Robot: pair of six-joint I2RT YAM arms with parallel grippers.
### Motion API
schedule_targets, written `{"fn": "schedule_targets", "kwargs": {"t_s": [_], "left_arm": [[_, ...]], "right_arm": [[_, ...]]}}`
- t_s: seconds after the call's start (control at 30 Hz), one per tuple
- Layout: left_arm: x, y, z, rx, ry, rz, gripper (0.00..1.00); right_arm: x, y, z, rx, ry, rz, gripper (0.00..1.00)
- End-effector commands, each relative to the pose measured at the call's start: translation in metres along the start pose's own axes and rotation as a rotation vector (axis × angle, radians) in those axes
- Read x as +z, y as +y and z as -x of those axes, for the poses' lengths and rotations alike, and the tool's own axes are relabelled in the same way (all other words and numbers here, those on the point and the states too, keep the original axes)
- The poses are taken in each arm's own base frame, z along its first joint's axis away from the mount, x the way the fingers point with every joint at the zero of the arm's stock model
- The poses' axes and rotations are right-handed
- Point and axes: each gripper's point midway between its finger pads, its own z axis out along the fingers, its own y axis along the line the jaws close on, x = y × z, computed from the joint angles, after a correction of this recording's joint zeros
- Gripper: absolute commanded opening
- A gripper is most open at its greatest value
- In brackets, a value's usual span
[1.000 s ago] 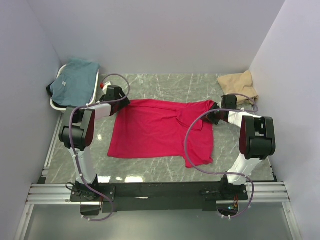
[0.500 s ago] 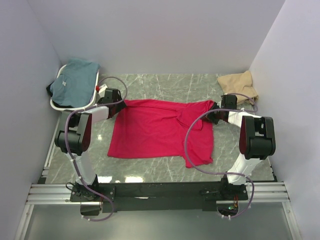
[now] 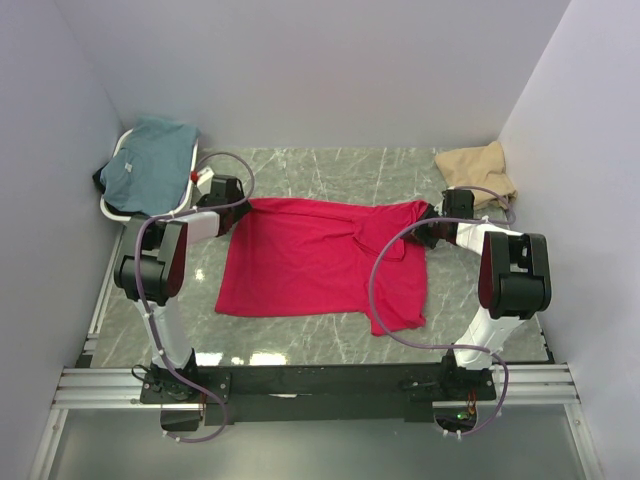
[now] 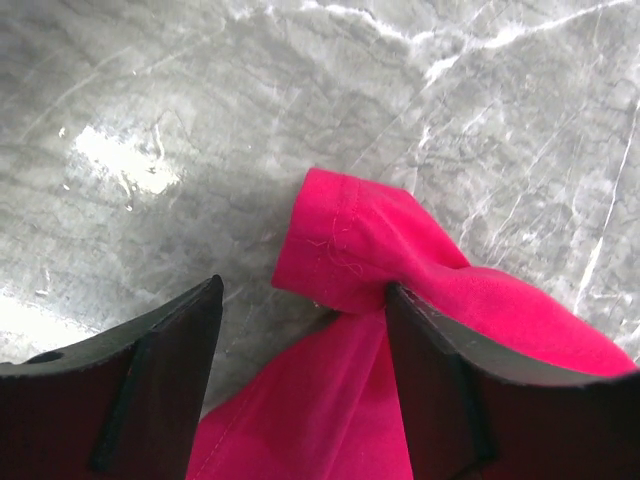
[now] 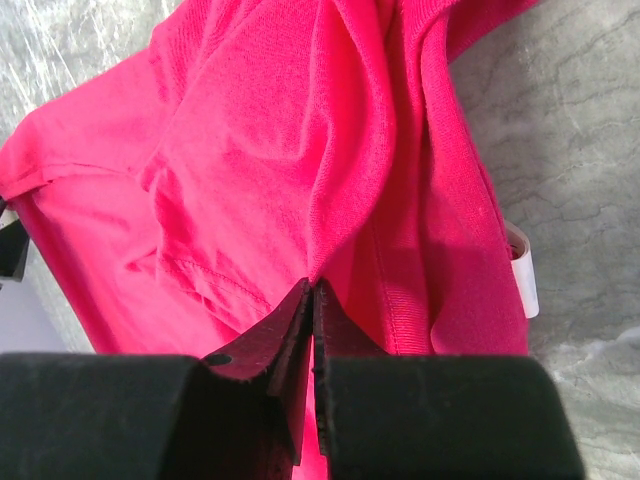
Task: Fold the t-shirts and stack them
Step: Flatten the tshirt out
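Observation:
The crimson red t-shirt [image 3: 320, 262] lies spread on the marble table, rumpled on its right half. My left gripper [image 3: 238, 204] is open at the shirt's far left corner; in the left wrist view [image 4: 303, 300] the red hem corner lies between its jaws, touching the right finger. My right gripper [image 3: 425, 225] is shut on a fold of the red shirt [image 5: 300, 160] at its far right corner. The teal blue t-shirt [image 3: 148, 160] lies in the basket at the far left. The tan beige t-shirt [image 3: 477, 170] lies bunched at the far right.
The white oval basket [image 3: 185, 190] stands at the far left corner beside the left arm. Grey walls close the table on three sides. A white label [image 5: 522, 262] hangs at the red shirt's edge in the right wrist view.
My left gripper has moved left and slightly back along the shirt's far left corner. The right arm and the shirt's right side have not moved.

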Motion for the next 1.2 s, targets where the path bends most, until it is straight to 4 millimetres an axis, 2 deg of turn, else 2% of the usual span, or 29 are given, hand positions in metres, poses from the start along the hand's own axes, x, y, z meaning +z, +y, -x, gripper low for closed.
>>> {"fn": "schedule_targets", "kwargs": {"t_s": [0.0, 0.13, 0.27, 0.3, 0.37, 0.57, 0.8, 1.0, 1.1, 1.13, 1.17], "left_arm": [[-0.003, -0.014, 0.028, -0.040, -0.082, -0.036, 0.73], [-0.016, -0.021, 0.039, -0.079, -0.121, -0.089, 0.81], [-0.015, -0.019, 0.038, -0.088, -0.100, -0.069, 0.78], [-0.019, -0.025, 0.044, -0.102, -0.121, -0.098, 0.77], [-0.021, -0.026, 0.041, -0.105, -0.109, -0.113, 0.77], [-0.013, -0.028, 0.042, -0.117, -0.104, -0.103, 0.75], [0.007, -0.026, 0.035, -0.123, -0.092, -0.072, 0.73], [0.021, -0.029, 0.034, -0.106, -0.075, -0.054, 0.61], [0.023, -0.029, 0.033, -0.109, -0.072, -0.055, 0.42], [0.022, -0.030, 0.035, -0.109, -0.074, -0.055, 0.31], [0.022, -0.029, 0.035, -0.109, -0.076, -0.048, 0.24]], "right_arm": [[-0.004, 0.014, 0.017, -0.043, -0.043, 0.042, 0.09], [-0.003, 0.013, 0.016, -0.043, -0.040, 0.035, 0.09], [-0.003, 0.013, 0.017, -0.043, -0.039, 0.036, 0.09], [-0.003, 0.014, 0.017, -0.044, -0.038, 0.037, 0.09], [-0.003, 0.014, 0.017, -0.045, -0.038, 0.035, 0.09], [-0.001, 0.013, 0.016, -0.046, -0.031, 0.034, 0.09], [0.000, 0.012, 0.016, -0.051, -0.029, 0.026, 0.09], [0.001, 0.012, 0.016, -0.055, -0.026, 0.024, 0.09], [0.001, 0.012, 0.017, -0.056, -0.029, 0.020, 0.09], [0.001, 0.012, 0.016, -0.057, -0.028, 0.019, 0.09], [0.001, 0.012, 0.016, -0.056, -0.028, 0.019, 0.09]]}}
